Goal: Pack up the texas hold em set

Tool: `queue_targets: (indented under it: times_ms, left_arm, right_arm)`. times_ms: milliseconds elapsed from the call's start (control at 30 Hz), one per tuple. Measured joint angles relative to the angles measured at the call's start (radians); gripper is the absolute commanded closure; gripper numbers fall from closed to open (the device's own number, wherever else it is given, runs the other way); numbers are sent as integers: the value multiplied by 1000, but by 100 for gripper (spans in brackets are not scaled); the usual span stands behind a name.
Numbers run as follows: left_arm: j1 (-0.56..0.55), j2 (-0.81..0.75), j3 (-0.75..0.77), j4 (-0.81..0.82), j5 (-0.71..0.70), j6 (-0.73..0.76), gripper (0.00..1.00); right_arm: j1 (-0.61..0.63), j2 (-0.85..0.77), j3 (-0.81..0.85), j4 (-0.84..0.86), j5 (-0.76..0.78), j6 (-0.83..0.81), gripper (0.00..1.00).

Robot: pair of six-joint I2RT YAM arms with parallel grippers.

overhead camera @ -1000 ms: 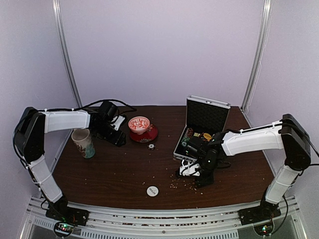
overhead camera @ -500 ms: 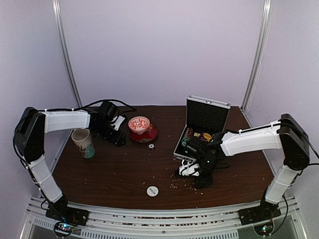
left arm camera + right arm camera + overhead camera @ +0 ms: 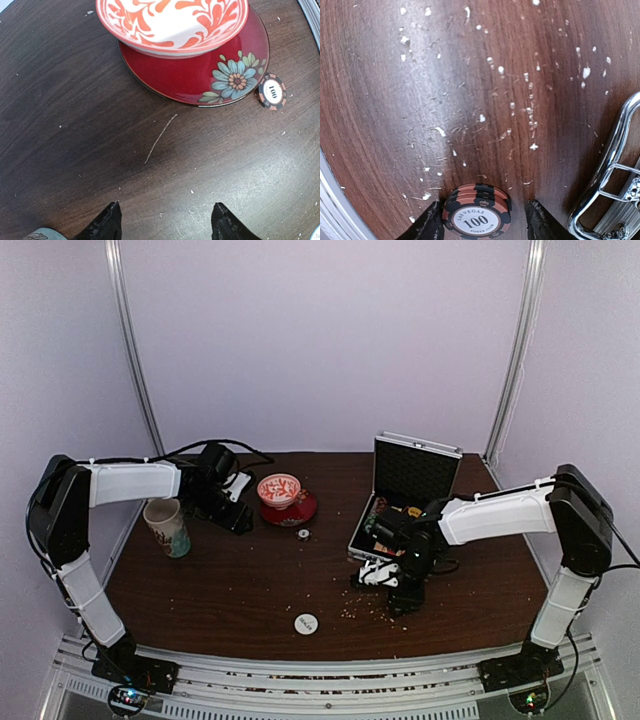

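Red chips (image 3: 477,212) btwn fingers (image 3: 432,226), nr case (image 3: 611,152)

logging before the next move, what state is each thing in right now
case, open, lid upright
right gripper, open, astride the chip stack
chip stack, piled flat, outside the case
left gripper, open, empty
loose chip, flat beside the saucer
bowl, upright on the saucer
cup, upright
white disc, lying flat
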State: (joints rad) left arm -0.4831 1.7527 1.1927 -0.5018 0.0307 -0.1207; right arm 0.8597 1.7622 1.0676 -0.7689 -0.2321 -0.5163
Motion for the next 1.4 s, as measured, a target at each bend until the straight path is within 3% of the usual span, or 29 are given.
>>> queue_targets:
  times_ms: [667,767,1000,1400]
  left_arm:
    - [0,0,0,0,3,0,38]
    - [0,1,0,0,3,0,38]
    - [0,9,0,0,7,0,37]
    - [0,9,0,0,8,0,37]
  right_arm:
    - [33,2,-7,14,54,16,46]
    - [38,1,-8,14,58,17,49]
    - [40,2,-7,14,65,20,69]
    - [38,7,48,-55,78,27,72]
